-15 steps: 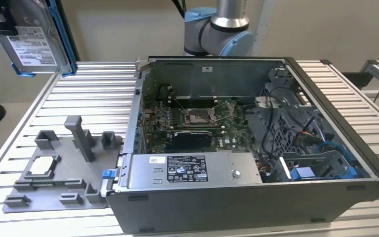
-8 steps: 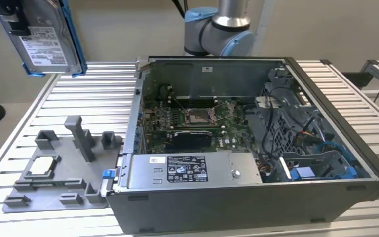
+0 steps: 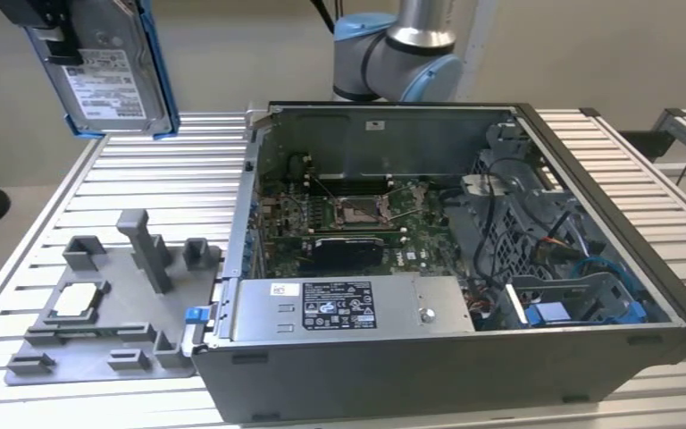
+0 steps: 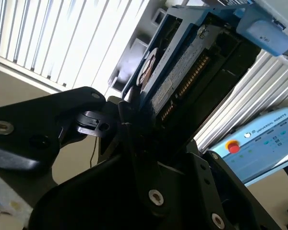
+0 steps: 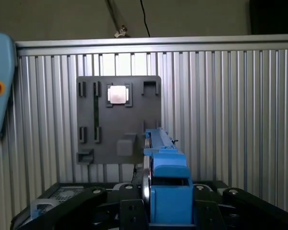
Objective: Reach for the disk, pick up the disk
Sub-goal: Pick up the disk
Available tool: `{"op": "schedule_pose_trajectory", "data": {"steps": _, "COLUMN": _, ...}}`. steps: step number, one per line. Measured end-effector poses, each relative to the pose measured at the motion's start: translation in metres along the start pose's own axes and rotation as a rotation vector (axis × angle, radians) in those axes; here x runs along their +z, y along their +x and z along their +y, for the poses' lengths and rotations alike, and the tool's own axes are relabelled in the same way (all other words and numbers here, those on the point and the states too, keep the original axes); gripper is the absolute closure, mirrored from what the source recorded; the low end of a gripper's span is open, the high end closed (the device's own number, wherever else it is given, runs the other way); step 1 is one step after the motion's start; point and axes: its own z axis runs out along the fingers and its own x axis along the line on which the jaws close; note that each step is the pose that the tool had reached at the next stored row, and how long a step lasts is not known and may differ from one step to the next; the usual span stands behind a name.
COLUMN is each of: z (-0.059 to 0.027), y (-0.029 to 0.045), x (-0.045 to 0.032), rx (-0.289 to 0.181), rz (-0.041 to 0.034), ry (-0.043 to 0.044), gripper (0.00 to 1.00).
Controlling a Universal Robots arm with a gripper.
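Note:
The disk (image 3: 111, 76) hangs high over the table at the exterior view's left, a silver drive with a white label and a blue carrier frame. My gripper (image 3: 54, 31) is shut on its upper end and holds it clear of everything below. In the second wrist view the disk (image 4: 182, 72) runs out from between the black fingers (image 4: 127, 120). In the first wrist view its blue carrier edge (image 5: 168, 184) stands upright in the gripper (image 5: 169, 213).
Below the disk, a grey fixture plate (image 3: 104, 304) lies on the slatted table with a small white-topped chip (image 3: 78, 299). An open computer case (image 3: 439, 268) stands at the exterior view's right. The arm's base (image 3: 403, 49) rises behind it. A teach pendant (image 4: 259, 143) lies nearby.

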Motion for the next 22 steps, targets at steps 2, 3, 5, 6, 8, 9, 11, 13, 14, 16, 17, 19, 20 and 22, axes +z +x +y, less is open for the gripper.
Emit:
{"op": "schedule_pose_trajectory", "data": {"steps": 2, "z": -0.006, "y": -0.0002, "x": 0.0006, "rx": 0.0, "rz": 0.0, "ry": -0.0001, "gripper": 1.0}}
{"op": "schedule_pose_trajectory", "data": {"steps": 3, "z": -0.0091, "y": -0.0004, "x": 0.001, "rx": 0.0, "rz": 0.0, "ry": -0.0002, "gripper": 1.0}}
{"op": "schedule_pose_trajectory", "data": {"steps": 5, "z": -0.0154, "y": -0.0006, "x": 0.0017, "rx": 0.0, "rz": 0.0, "ry": -0.0005, "gripper": 1.0}}
{"op": "schedule_pose_trajectory", "data": {"steps": 6, "z": -0.0188, "y": -0.0007, "x": 0.0022, "rx": 0.0, "rz": -0.0001, "ry": -0.0004, "gripper": 1.0}}
{"op": "schedule_pose_trajectory", "data": {"steps": 8, "z": -0.0249, "y": -0.001, "x": 0.0033, "rx": 0.0, "rz": 0.0, "ry": -0.0009, "gripper": 1.0}}
{"op": "schedule_pose_trajectory", "data": {"steps": 9, "z": -0.0279, "y": -0.0011, "x": 0.0039, "rx": 0.0, "rz": 0.0001, "ry": -0.001, "gripper": 1.0}}
{"op": "schedule_pose_trajectory", "data": {"steps": 11, "z": -0.0341, "y": -0.0013, "x": 0.0052, "rx": 0.0, "rz": 0.0, "ry": -0.0012, "gripper": 1.0}}
{"op": "schedule_pose_trajectory", "data": {"steps": 13, "z": -0.04, "y": -0.0016, "x": 0.006, "rx": 0.0, "rz": 0.0, "ry": -0.0012, "gripper": 1.0}}
{"op": "schedule_pose_trajectory", "data": {"steps": 14, "z": -0.0434, "y": -0.0018, "x": 0.0061, "rx": 0.0, "rz": 0.0, "ry": -0.0012, "gripper": 1.0}}
{"op": "schedule_pose_trajectory", "data": {"steps": 16, "z": -0.0521, "y": -0.0021, "x": 0.006, "rx": 0.0, "rz": 0.0, "ry": -0.0013, "gripper": 1.0}}
{"op": "schedule_pose_trajectory", "data": {"steps": 17, "z": -0.0563, "y": -0.0023, "x": 0.0058, "rx": 0.0, "rz": 0.0001, "ry": -0.0014, "gripper": 1.0}}
{"op": "schedule_pose_trajectory", "data": {"steps": 19, "z": -0.0654, "y": -0.0026, "x": 0.0056, "rx": 0.0, "rz": 0.0001, "ry": -0.0014, "gripper": 1.0}}
{"op": "schedule_pose_trajectory", "data": {"steps": 20, "z": -0.0697, "y": -0.0028, "x": 0.0055, "rx": 0.0, "rz": 0.0, "ry": -0.0014, "gripper": 1.0}}
{"op": "schedule_pose_trajectory", "data": {"steps": 22, "z": -0.0781, "y": -0.0031, "x": 0.0052, "rx": 0.0, "rz": 0.0, "ry": -0.0014, "gripper": 1.0}}
